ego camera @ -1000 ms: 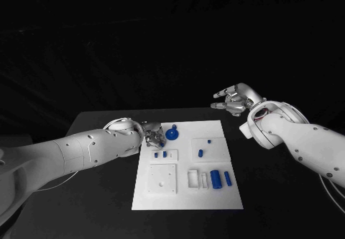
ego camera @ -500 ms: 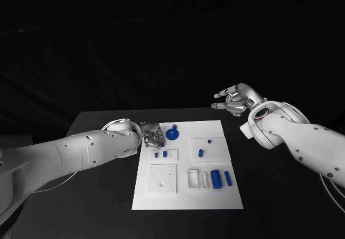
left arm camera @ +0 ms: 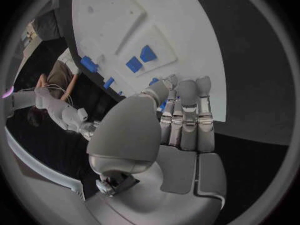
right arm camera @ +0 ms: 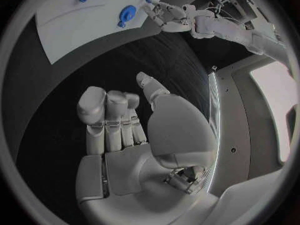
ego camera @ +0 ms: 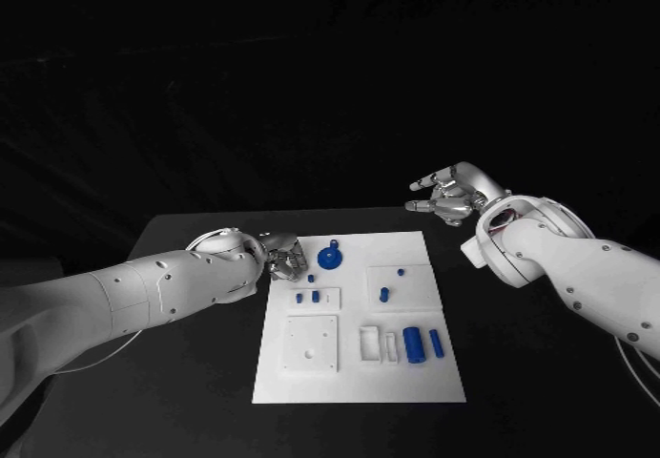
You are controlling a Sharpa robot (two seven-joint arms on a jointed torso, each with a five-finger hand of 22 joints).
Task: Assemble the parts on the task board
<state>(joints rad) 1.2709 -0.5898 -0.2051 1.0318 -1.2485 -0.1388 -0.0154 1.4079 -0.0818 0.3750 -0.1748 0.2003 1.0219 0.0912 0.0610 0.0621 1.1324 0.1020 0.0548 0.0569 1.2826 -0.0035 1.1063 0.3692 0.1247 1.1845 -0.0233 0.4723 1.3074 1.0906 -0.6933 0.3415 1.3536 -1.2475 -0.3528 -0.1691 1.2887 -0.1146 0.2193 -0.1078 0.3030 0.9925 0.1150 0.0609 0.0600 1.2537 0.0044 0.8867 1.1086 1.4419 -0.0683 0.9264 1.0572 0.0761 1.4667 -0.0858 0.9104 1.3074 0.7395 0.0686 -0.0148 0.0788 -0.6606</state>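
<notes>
White plastic, flat and rectangular, the task board (ego camera: 360, 320) lies in the middle of the black bench (ego camera: 193, 382), and I read its layout as a set of stations waiting to be filled. The small blue parts sit spread across it: a round blue disc with a knob (ego camera: 329, 256) near the far left corner, two short blue pegs (ego camera: 307, 297) side by side in a raised white block, two more small blue pieces (ego camera: 392, 283) in the block to their right, and a pair of blue cylinders (ego camera: 422, 341) lying near the white bracket at the near right. A square white plate (ego camera: 311, 342) with a hole sits at the near left.

My left hand (ego camera: 282, 258) hangs over the board's far left edge, just beside the disc, drawing back from a small blue peg it has let go. In the left wrist view its fingers (left arm camera: 187, 105) lie straight and close together with the thumb folded near them; something blue shows at their tips, but it only lies behind them.

My right hand (ego camera: 447, 194) is parked high, well apart from the board, probably to keep clear. Its fingers (right arm camera: 106, 110) are loosely curled and spread, with nothing in them.
</notes>
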